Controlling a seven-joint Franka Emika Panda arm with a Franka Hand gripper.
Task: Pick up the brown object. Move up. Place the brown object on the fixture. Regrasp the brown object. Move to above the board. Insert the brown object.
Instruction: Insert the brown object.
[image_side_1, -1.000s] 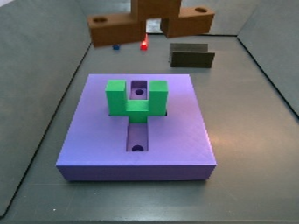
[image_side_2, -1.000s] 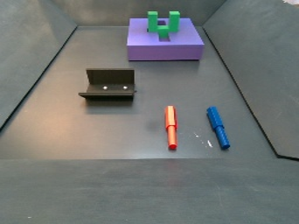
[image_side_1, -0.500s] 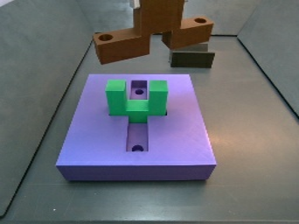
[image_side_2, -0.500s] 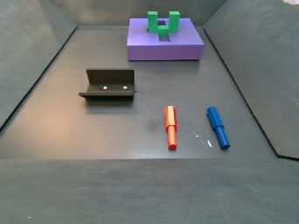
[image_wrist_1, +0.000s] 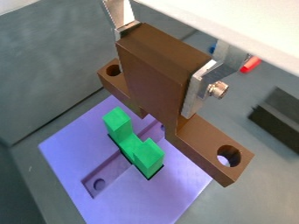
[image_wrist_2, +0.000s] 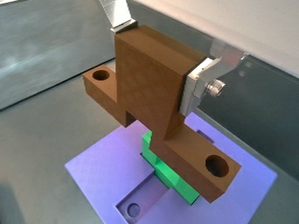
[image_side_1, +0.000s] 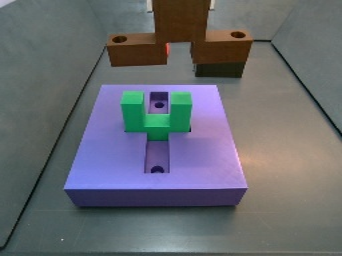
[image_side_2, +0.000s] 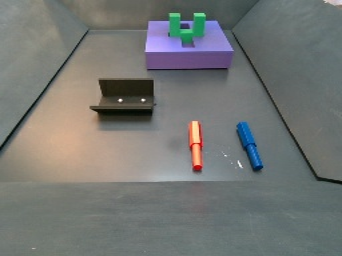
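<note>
Gripper: two flat silver finger plates

In both wrist views the gripper (image_wrist_1: 158, 66) showed brushed-metal fingers (image_wrist_2: 118, 15); one plate carried a round silver bolt head (image_wrist_1: 218, 87) and a bent tab at its end. No cables or markings showed.

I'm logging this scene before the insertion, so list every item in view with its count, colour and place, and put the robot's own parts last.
brown object: one, mid-brown, held in the air above the board, a round hole in each arm.
board: one, purple, on the floor, lengthwise slot with round holes.
U-shaped block: one, green, standing on the board across the slot.
fixture: one, dark, on the floor away from the board.
red marker: one, red, lying on the floor.
blue marker: one, blue, lying beside the red marker.
gripper: one, silver fingers clamped on the brown object's stem.
</note>
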